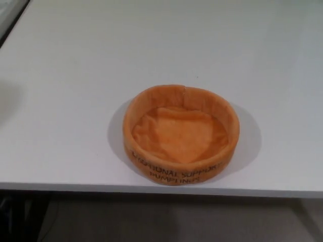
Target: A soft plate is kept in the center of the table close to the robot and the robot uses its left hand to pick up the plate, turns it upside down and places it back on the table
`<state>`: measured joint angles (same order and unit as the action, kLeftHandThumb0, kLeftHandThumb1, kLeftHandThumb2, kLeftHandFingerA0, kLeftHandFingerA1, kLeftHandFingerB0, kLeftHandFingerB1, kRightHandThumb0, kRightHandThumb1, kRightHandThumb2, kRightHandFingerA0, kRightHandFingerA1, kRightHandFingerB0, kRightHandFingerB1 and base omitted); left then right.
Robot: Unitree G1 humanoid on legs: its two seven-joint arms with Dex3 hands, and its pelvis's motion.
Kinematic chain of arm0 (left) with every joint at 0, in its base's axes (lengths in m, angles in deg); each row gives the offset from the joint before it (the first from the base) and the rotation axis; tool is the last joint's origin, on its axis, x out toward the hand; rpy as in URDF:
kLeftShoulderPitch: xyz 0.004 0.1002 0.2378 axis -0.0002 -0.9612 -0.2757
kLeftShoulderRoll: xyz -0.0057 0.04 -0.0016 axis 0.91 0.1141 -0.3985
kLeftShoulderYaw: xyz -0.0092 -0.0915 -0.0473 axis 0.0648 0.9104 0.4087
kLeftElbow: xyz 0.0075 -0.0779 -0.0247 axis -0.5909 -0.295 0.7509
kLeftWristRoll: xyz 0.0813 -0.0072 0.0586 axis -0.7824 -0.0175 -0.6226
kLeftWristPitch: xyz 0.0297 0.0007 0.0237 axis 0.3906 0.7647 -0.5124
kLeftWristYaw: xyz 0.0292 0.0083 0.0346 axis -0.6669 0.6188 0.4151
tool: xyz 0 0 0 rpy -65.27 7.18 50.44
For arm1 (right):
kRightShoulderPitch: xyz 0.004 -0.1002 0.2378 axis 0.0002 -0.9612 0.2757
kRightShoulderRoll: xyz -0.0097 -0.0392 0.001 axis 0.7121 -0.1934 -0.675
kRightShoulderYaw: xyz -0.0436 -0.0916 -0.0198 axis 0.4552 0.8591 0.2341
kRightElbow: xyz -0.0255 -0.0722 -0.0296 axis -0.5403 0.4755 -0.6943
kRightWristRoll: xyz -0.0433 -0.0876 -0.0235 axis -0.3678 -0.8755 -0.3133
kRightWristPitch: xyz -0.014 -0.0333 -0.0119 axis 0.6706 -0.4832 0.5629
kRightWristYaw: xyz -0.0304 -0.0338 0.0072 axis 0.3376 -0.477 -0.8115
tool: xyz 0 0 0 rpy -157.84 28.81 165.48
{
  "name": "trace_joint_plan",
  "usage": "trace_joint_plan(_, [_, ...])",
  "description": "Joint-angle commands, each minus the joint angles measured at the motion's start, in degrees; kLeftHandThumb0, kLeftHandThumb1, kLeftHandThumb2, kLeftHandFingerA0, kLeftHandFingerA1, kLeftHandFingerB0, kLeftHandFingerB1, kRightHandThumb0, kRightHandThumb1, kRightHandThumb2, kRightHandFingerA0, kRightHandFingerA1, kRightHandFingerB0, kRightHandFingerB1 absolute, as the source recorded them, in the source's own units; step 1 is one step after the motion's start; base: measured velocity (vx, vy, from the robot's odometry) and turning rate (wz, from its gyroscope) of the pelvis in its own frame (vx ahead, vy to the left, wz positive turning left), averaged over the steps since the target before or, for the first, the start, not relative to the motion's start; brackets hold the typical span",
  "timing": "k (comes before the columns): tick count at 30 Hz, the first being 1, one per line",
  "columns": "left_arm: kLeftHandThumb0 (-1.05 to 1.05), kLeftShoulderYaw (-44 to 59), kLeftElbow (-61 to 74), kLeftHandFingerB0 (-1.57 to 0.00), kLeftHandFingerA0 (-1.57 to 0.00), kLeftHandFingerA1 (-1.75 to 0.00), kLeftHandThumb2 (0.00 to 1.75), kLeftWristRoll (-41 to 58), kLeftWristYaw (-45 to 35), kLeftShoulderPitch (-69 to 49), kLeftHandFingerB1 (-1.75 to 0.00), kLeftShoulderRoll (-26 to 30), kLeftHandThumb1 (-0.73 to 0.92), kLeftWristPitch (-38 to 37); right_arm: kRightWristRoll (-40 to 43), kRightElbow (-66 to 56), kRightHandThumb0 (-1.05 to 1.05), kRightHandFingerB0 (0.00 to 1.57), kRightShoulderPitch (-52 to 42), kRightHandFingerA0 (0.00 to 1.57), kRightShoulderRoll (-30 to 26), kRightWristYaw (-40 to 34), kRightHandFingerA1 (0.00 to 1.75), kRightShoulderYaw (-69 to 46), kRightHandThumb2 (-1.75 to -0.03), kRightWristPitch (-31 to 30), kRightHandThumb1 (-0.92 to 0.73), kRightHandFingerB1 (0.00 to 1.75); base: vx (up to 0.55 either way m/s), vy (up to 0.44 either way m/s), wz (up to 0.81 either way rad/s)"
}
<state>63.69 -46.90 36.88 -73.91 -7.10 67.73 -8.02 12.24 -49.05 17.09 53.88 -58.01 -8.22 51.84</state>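
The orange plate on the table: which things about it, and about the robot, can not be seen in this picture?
- Plate, head view: its underside is hidden by the plate itself.
- Printed words on its wall: blurred, the first word unreadable.
- Both hands: outside the frame.
- Table: side edges cut off by the picture's borders.

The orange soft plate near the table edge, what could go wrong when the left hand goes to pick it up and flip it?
1. The orange soft plate sits close to the white table's front edge, so a nudge could push it off.
2. Its fabric wall looks floppy and creased at the back, so it may buckle or slip in the grasp.
3. Neither hand is in view yet, so the whole approach remains to be done.
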Motion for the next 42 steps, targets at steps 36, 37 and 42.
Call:
trace_joint_plan(36, [-0.99,8.35,30.63,-0.29,-0.29,-0.45,0.67,22.14,-12.48,-14.92,-0.32,-3.14,0.88,-28.49,13.25,-5.32,-0.73,0.34,-5.44,0.41,-0.63,15.81,0.43,-7.45,-0.66,21.31,-0.84,0.34,0.00,0.000,0.00])
trace_joint_plan(37, [-0.99,8.55,32.18,-0.29,-0.29,-0.45,0.67,22.15,-12.22,-15.24,-0.32,-2.99,0.88,-27.88,13.67,-6.93,-0.72,0.34,-6.15,0.40,-0.49,15.84,0.44,-7.31,-0.66,20.20,-0.84,0.34,0.00,0.000,0.00])
trace_joint_plan(42, [-0.96,10.13,36.89,-0.28,-0.30,-0.46,0.68,21.61,-12.26,-15.04,-0.32,-2.33,0.89,-29.36,12.79,-5.97,-0.73,0.33,-6.39,0.39,-0.50,15.42,0.44,-7.50,-0.66,21.54,-0.85,0.35,0.00,0.000,0.00])
